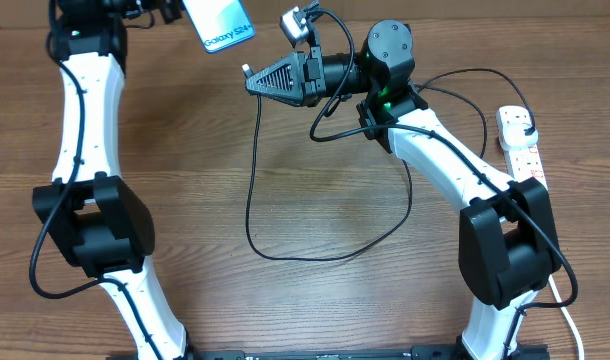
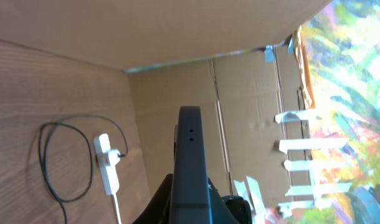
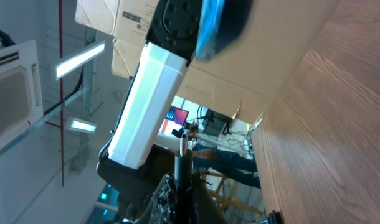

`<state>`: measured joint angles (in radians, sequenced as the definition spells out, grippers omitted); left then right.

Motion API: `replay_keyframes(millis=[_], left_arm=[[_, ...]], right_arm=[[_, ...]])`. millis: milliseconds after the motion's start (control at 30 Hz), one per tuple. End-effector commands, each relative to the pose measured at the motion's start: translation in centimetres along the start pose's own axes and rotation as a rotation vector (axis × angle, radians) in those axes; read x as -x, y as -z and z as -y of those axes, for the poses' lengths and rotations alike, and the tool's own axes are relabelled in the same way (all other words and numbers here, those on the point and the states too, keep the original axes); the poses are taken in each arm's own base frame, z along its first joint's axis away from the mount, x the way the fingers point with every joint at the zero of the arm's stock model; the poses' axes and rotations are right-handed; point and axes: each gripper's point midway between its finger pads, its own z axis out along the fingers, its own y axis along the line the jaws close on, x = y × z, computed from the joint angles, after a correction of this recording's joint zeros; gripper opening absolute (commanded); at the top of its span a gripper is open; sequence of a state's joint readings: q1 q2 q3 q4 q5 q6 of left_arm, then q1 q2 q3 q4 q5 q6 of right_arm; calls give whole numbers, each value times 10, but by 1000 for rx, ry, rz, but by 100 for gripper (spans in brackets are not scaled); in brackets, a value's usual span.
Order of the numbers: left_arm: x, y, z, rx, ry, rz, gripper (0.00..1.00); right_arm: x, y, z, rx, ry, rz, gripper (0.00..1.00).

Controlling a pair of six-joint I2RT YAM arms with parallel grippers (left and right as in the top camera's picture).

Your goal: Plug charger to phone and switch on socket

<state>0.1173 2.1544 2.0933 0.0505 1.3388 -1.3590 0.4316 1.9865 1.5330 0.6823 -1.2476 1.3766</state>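
left gripper: clamped on slim blue-screened phone
right gripper: I see it pinching thin black charger cable at its tip
white oblong socket strip: lying flat, far right

I see a bare wood-grain worktop. Cardboard panels stand along its far edge, with a bright multicoloured picture beside them. A lit ceiling strip light shows in the right wrist view.

Lit blue phone aloft at far edge; black charger looped flat, tip apparently lifted; white socket at right.
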Motion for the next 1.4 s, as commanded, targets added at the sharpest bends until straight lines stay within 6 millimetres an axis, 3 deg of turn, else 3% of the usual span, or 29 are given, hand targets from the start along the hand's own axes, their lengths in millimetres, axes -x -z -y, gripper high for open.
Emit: replay_keyframes(millis=[0, 267, 1033, 1367], left_arm=[[-19, -8, 28, -26, -35, -61, 8], [-33, -14, 33, -45, -62, -136, 7], [-38, -10, 36, -53, -84, -168, 5], [-41, -19, 37, -56, -83, -172, 5]], right_arm=[[6, 2, -24, 18, 59, 22, 4], [8, 2, -24, 16, 59, 33, 4], [15, 3, -23, 12, 59, 70, 4], [16, 3, -23, 12, 59, 78, 4]])
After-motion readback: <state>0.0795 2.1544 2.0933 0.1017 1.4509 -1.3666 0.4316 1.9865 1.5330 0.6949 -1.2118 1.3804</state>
